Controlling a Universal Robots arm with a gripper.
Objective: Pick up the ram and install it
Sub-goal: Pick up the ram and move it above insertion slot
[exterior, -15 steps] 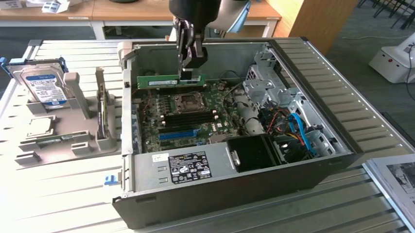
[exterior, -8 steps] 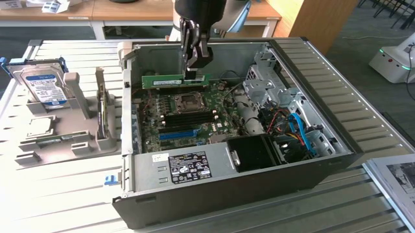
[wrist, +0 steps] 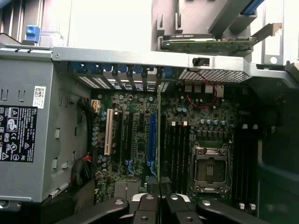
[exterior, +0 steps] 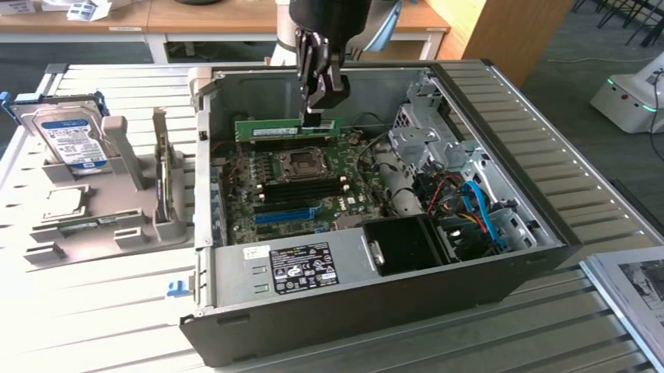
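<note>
One open computer case (exterior: 353, 311) is seen on a slatted white table (exterior: 93, 318). Over its motherboard (exterior: 337, 203), one ram (exterior: 272, 130) is held upright, pinched between the gripper (exterior: 319, 119) fingers. One hard drive (exterior: 68, 136) is propped at the exterior view's left; wooden desks (exterior: 207, 19) are set beyond.

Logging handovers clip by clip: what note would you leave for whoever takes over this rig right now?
Gripper: shut on the ram, gripping it off-centre, with the stick held level.
Ram: in the air inside the open computer case, above the motherboard and close to the processor socket.
Done: the ram has been picked up.
Left: the ram is not yet seated. The black memory slots beside the socket look empty.
</note>
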